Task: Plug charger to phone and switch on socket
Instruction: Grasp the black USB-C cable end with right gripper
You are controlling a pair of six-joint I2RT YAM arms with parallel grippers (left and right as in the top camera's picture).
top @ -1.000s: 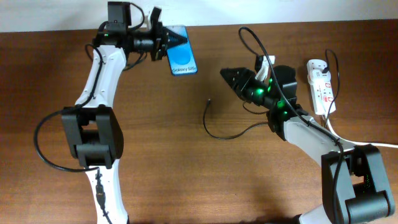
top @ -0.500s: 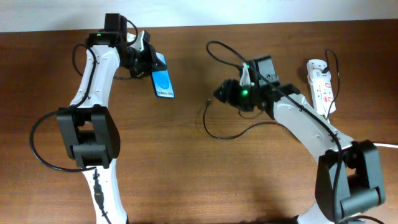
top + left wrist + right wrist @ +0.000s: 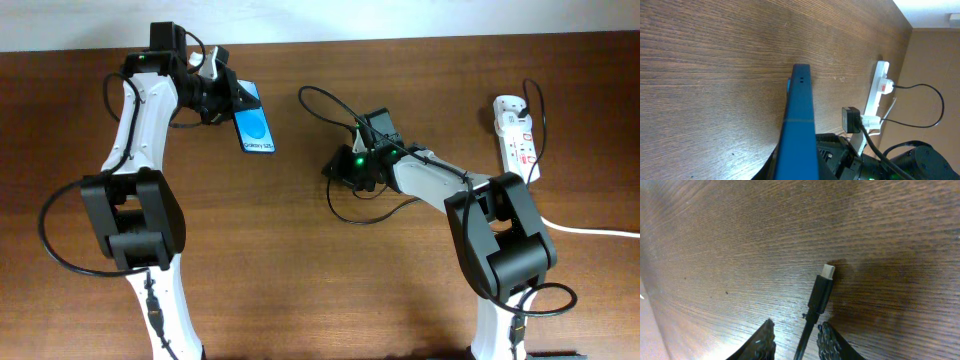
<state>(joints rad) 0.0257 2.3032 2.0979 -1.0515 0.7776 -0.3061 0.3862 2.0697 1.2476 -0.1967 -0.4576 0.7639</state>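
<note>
At 11 o'clock, left gripper (image 3: 229,98) pinched phone (image 3: 255,128) up on edge, likely to present its port. Near centre, right gripper (image 3: 795,341) had fingers spread astride charger (image 3: 819,296), apparently lined up to grab its tip. Socket (image 3: 518,135) lay at 2 o'clock.

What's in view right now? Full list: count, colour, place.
phone: 1, black edge with blue screen, gripped and held off the table, far left-centre
charger: 1, black cable, connector tip lying on the table mid-centre, cable looping towards the right
socket: 1, white with red switch marks, far right of the table
white cord: 1, thick, running from the socket off the right edge
table: 1, brown wood, under everything
left end effector: 1, black, shut on the phone
right end effector: 1, black, open, fingers either side of the charger cable just behind its tip
</note>
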